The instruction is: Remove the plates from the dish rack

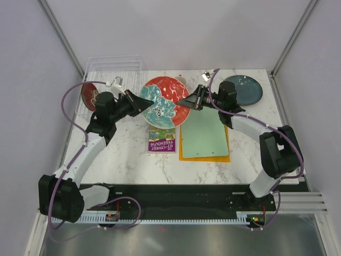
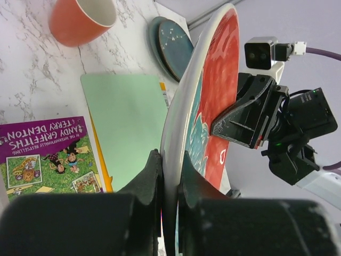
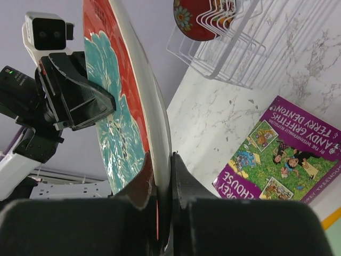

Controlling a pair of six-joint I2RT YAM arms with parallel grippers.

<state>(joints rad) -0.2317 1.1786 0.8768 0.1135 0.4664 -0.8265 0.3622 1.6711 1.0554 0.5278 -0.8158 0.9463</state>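
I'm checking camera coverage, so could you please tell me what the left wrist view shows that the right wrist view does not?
Only left wrist: the cup and the blue plate lying flat. Only right wrist: the rack holding a red plate. Both: the book and the teal-red plate, its rim pinched by the left gripper and the right gripper.

Between our two arms the way is barred: the teal-and-red round ceramic plate [image 1: 162, 104] hangs above the white marble table [image 1: 122, 157], pinched at opposite rims by the left gripper [image 1: 143, 102] and the right gripper [image 1: 184, 102]. The clear plastic dish rack [image 1: 114, 66], with a red round plate [image 1: 88, 96] in it, closes the far left corner. A dark blue round plate [image 1: 242, 89] fills the far right, and an orange cup [image 2: 82, 18] stands behind the held plate. The purple paperback book [image 1: 161, 140] and the pale green rectangular board [image 1: 205, 133] lie flat, passable above. We find bare marble at the near left.
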